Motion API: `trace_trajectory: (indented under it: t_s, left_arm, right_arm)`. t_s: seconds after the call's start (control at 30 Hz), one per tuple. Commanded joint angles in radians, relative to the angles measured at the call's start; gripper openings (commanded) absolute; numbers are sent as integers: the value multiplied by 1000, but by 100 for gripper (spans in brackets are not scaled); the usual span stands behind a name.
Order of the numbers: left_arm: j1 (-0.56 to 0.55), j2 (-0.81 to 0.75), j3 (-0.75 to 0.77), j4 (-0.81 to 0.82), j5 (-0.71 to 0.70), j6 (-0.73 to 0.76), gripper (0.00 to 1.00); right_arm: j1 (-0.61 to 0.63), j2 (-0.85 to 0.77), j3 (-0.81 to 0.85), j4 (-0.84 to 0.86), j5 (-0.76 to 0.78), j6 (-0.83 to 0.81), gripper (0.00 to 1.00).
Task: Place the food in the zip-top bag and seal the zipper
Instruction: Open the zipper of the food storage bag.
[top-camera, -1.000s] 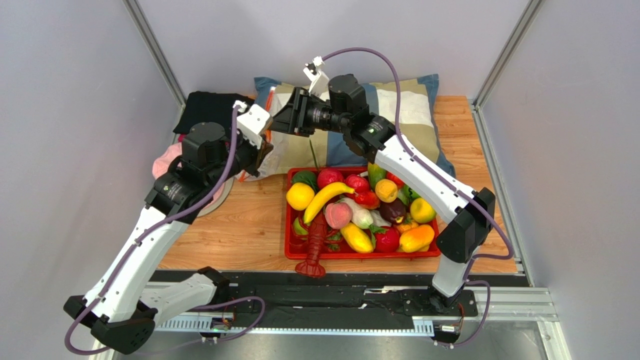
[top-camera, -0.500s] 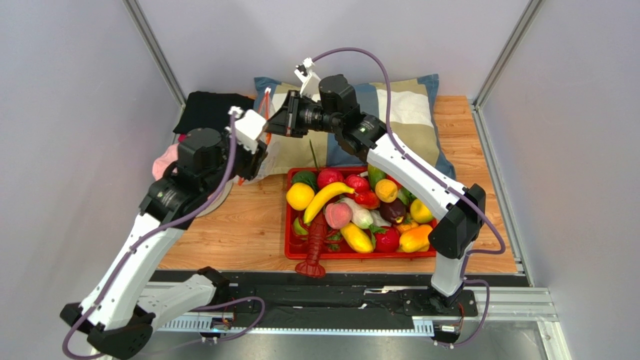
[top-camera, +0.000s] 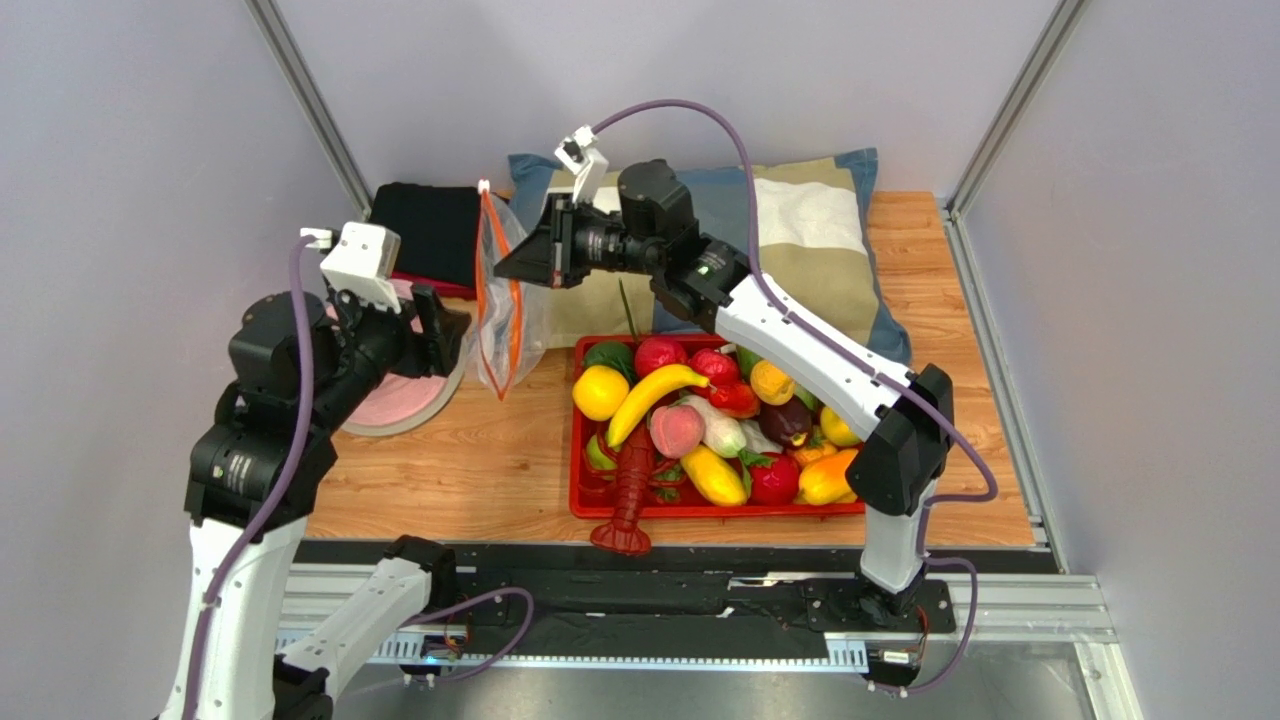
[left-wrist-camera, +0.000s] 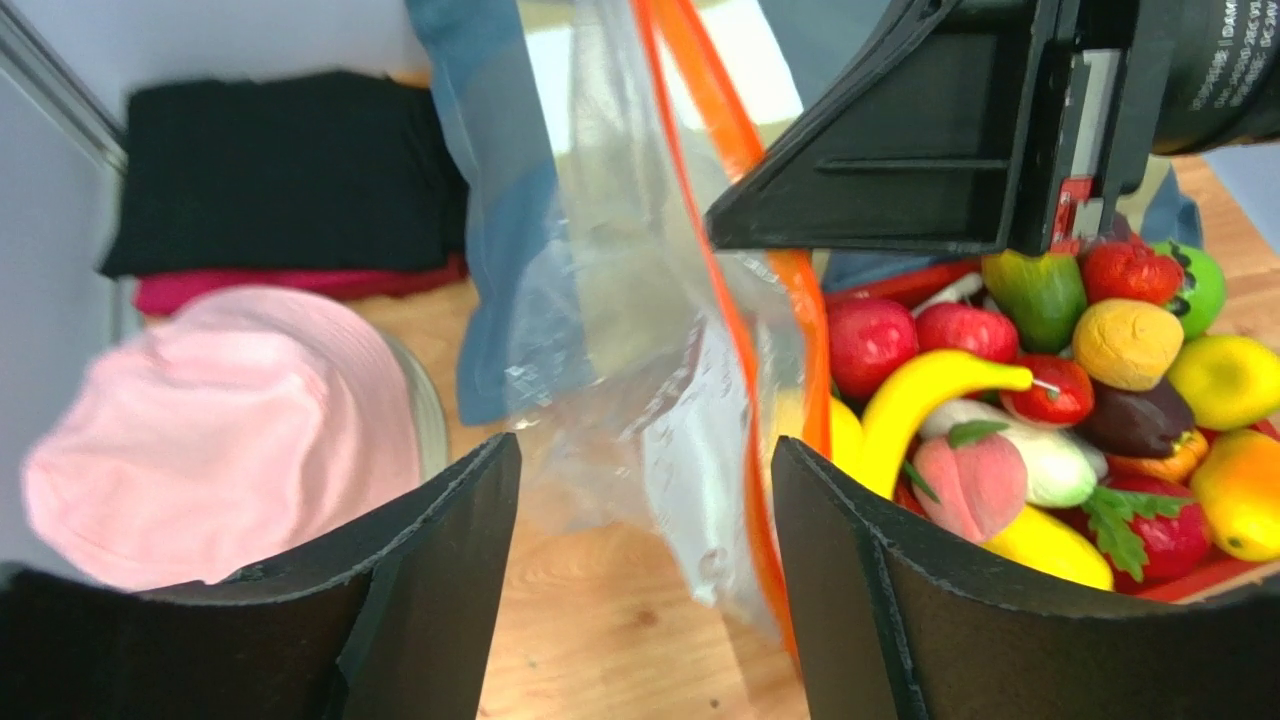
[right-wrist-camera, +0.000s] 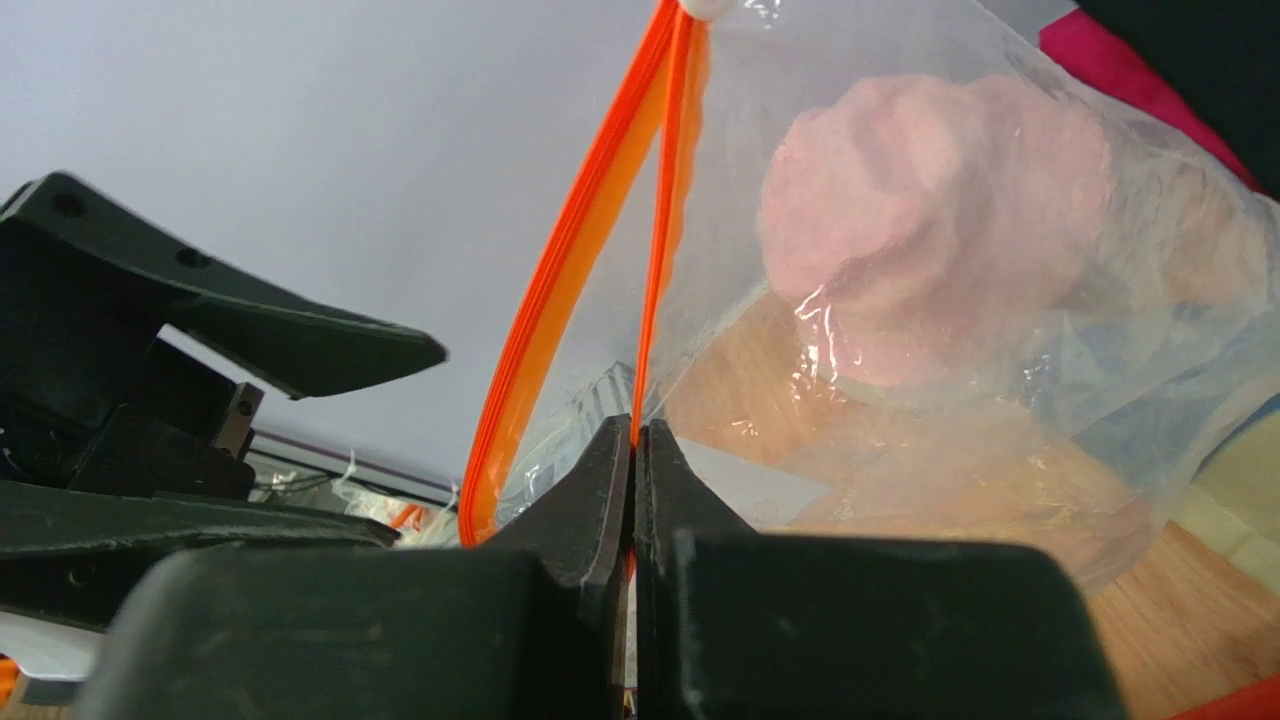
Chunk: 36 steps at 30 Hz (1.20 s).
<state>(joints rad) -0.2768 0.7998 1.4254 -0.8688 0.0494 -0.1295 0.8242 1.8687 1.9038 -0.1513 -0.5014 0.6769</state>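
Left hand (left-wrist-camera: 643, 465) released, withdrew | right hand (right-wrist-camera: 634, 435) pinches zip-top bag (top-camera: 504, 308) zipper (right-wrist-camera: 559, 300)

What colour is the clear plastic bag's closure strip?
The closure strip is orange-red; clearest in right wrist view.

You're in a robot lab booth: grey panel walls (top-camera: 135, 180), aluminium posts (top-camera: 308, 105), a mounting rail (top-camera: 661, 600) edging the wooden surface (top-camera: 481, 450).

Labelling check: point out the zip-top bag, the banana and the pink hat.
zip-top bag (top-camera: 504, 308), top external view, clear middle panel.
banana (top-camera: 649, 393), top external view, middle of its curve.
pink hat (left-wrist-camera: 226, 432), left wrist view, top of crown.
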Motion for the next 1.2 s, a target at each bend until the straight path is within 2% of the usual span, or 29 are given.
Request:
trace_trajectory:
  t_s: [0.0, 0.13, 0.2, 0.23, 0.3, 0.37, 0.4, 0.43, 0.47, 0.6, 0.73, 0.87, 0.93, 1.03, 1.13, 1.17]
  left_arm:
    - [30, 26, -6, -75, 90, -84, 74]
    - [45, 30, -28, -82, 84, -97, 76]
    - [73, 44, -37, -97, 63, -96, 70]
    - [83, 52, -39, -110, 43, -93, 59]
    - [122, 76, -45, -134, 5, -82, 50]
    - [169, 102, -51, -153, -9, -62, 35]
    - [186, 113, -49, -173, -5, -56, 25]
    - [208, 122, -45, -183, 0, -52, 6]
    - [252, 133, -37, -200, 27, -41, 0]
    - [335, 98, -39, -205, 26, -12, 0]
    - [337, 27, -40, -228, -89, 30, 0]
    - [337, 27, -37, -289, -183, 91, 0]
    - [338, 44, -55, -306, -151, 114, 0]
    - [337, 82, -124, -325, -2, 128, 0]
    - [334, 124, -184, -289, 78, 81, 0]
    - [329, 131, -203, -264, 101, 68, 0]
  right_arm:
    - [44, 32, 1, 84, -28, -46, 0]
    - [65, 52, 8, 105, -46, -40, 0]
    - [70, 50, 1, 117, -55, -42, 0]
    - [76, 46, -5, 124, -58, -43, 0]
    - [79, 44, -20, 134, -66, -42, 0]
    - [79, 43, -29, 142, -77, -34, 0]
    - [79, 41, -37, 142, -78, -33, 0]
    - [79, 41, -40, 142, -77, -37, 0]
    - [79, 38, -45, 137, -77, -55, 0]
    - [63, 27, -98, 119, -74, -89, 0]
    - [33, 32, -150, 69, -66, -181, 0]
    - [15, 55, -173, 10, -66, -261, 0]
    - [15, 75, -172, -1, -72, -289, 0]
    - [16, 112, -141, -27, -77, -325, 0]
    - [16, 133, -101, -77, -74, -382, 0]
    - [16, 135, -97, -100, -77, -396, 3]
